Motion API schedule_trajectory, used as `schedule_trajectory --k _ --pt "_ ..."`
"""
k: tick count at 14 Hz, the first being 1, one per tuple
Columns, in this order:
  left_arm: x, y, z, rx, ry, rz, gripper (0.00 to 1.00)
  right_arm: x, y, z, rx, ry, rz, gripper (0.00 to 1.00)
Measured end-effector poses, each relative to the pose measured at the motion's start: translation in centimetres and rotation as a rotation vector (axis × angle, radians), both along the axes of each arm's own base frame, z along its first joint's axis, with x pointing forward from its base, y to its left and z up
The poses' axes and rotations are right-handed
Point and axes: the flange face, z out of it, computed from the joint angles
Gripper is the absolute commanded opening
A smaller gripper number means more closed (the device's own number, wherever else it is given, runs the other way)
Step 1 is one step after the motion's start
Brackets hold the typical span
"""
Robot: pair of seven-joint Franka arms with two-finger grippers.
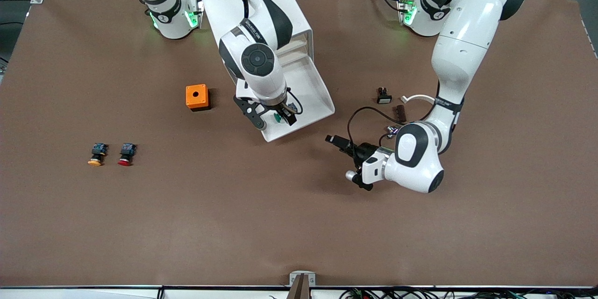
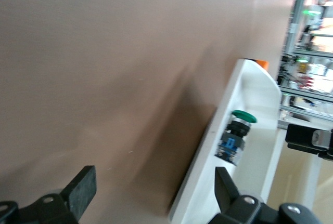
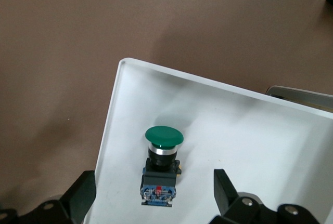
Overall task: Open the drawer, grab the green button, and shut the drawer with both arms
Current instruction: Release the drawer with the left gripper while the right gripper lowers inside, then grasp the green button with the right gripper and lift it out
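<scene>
With the shallow white tray drawer (image 1: 306, 98) pulled out, the right pincer (image 1: 271, 119) hangs open over the green-capped push button (image 3: 162, 164) and must descend to grip it, while the open left pincer (image 1: 343, 147) is moving.

The right arm (image 1: 252, 32) hides most of the cabinet (image 1: 299, 42) and the green button (image 1: 278, 117) in the open drawer (image 1: 306, 103).

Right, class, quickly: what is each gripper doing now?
Left gripper: open, empty, over bare table.
Right gripper: open, empty, over the green button in the drawer.
</scene>
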Motion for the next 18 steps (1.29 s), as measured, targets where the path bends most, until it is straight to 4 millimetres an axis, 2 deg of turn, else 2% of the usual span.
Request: schedule_trajectory --k 7,10,13,16,18 --pt "2.3 5.1 4.3 0.264 -0.108 -0.034 1.0 -1.2 1.3 -3.6 -0.041 0.034 0.02 1.0" --pt "3.2 6.6 6.5 0.395 -0.153 -0.035 1.0 -1.4 1.6 -4.8 -0.052 0.042 0.025 1.0" --pt "3.7 7.2 9.3 0.531 -0.206 -0.034 1.0 -1.7 2.2 -5.3 -0.057 0.044 0.035 0.86" --pt "3.4 6.4 11.4 0.645 -0.237 -0.015 1.0 -2.0 2.5 -5.7 -0.06 0.046 0.041 0.57" --pt "2.7 4.6 12.0 0.728 -0.249 0.0 1.0 -2.0 2.8 -5.6 -0.059 0.044 0.045 0.38"
